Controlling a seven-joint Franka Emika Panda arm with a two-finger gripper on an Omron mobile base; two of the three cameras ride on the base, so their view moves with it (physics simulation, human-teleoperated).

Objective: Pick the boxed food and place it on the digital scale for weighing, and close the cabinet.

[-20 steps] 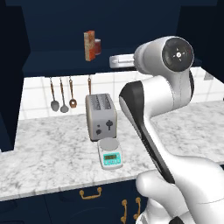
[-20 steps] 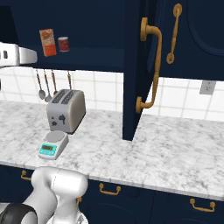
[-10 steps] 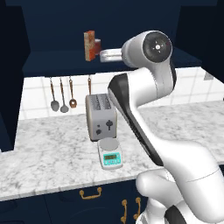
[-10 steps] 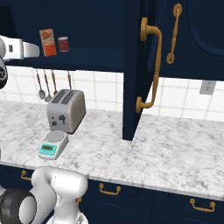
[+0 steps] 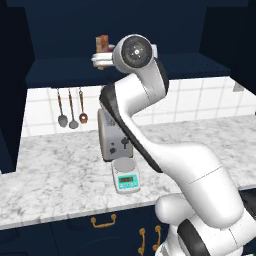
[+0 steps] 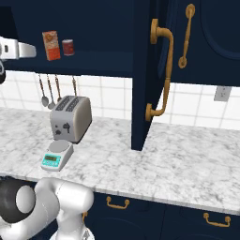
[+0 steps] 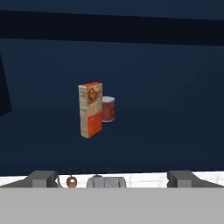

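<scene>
So the gripper (image 7: 112, 178) is lined up level with the open cabinet (image 6: 154, 70) shelf; jaws spread wide, holding nothing; boxed food (image 7: 90, 110) stands mid-frame beside a red can (image 7: 108, 109); digital scale (image 5: 125, 175) waits lower centre, before the toaster (image 6: 71, 118).

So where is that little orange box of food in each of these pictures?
Left base view: orange box on the cabinet shelf, top centre, partly behind the arm.
Right base view: upper left, on the same shelf.
Hand view: centre, standing upright.
Shared landmark: the red can just beside it.
</scene>
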